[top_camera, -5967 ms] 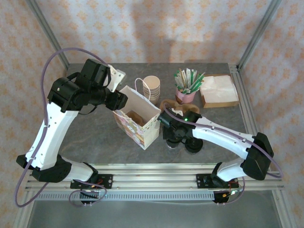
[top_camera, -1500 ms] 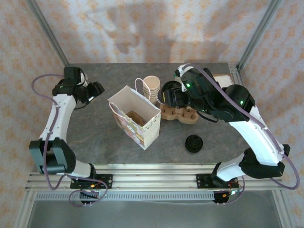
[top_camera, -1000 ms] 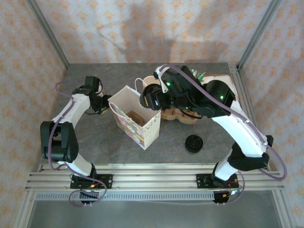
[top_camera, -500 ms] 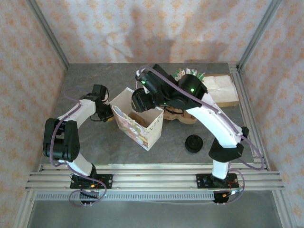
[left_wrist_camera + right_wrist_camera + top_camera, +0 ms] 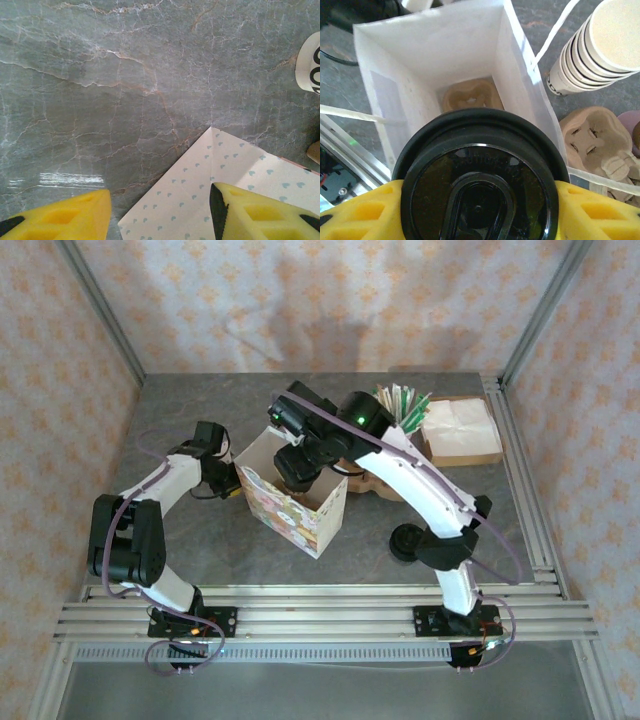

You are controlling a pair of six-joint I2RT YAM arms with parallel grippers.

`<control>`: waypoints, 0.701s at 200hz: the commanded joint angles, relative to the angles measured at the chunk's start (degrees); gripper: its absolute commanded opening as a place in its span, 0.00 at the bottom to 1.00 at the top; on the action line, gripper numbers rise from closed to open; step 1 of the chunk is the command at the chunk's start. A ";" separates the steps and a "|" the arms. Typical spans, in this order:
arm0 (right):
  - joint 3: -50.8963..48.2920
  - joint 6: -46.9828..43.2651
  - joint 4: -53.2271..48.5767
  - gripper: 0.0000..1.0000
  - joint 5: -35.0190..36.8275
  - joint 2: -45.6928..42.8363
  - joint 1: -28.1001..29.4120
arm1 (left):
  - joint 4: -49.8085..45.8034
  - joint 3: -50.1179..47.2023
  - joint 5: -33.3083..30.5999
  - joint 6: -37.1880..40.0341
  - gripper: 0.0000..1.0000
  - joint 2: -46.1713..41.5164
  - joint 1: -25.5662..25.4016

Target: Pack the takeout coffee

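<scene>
Coffee: the small beige paper cup with a round black plastic lid point(image 5: 479, 185) hangs over the bag's mouth, near the middle of the table, and is not yet inside.
Right gripper: the right gripper point(image 5: 479, 215) has its yellow jaws clamped on the cup from both sides, just under the lid.
Left gripper: the left gripper point(image 5: 160, 217) has its jaws spread, straddling a corner of the bag on its left side. I cannot tell whether they touch the paper.
Bag: the white paper bag with a small pastel print point(image 5: 430, 55) stands upright and open on the grey marble-look table point(image 5: 125, 75). A brown moulded-pulp cup carrier point(image 5: 471, 96) lies at its bottom.
Risk, rim: an off-centre descent could catch a wall and fold or tip the bag, since nothing pinches it.
Risk, handles: the white strip handles point(image 5: 552, 35) lie loose by the mouth and could snag.
Risk, release: letting go too high could topple the cup off the carrier and spill it.
Risk, neighbour: the stack of lidless beige paper cups point(image 5: 592, 50) stands just beside the bag, and a swing could knock it.
</scene>
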 commanded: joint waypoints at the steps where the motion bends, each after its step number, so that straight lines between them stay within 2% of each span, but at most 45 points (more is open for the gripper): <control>1: 1.13 -2.58 -2.73 0.54 -2.04 0.61 -0.18 | 0.49 0.64 0.43 1.22 0.55 0.00 -0.95; 140: -4.88 -6.66 -4.03 0.50 -4.50 3.94 -2.05 | 0.27 1.92 1.09 1.56 0.56 -0.17 -1.36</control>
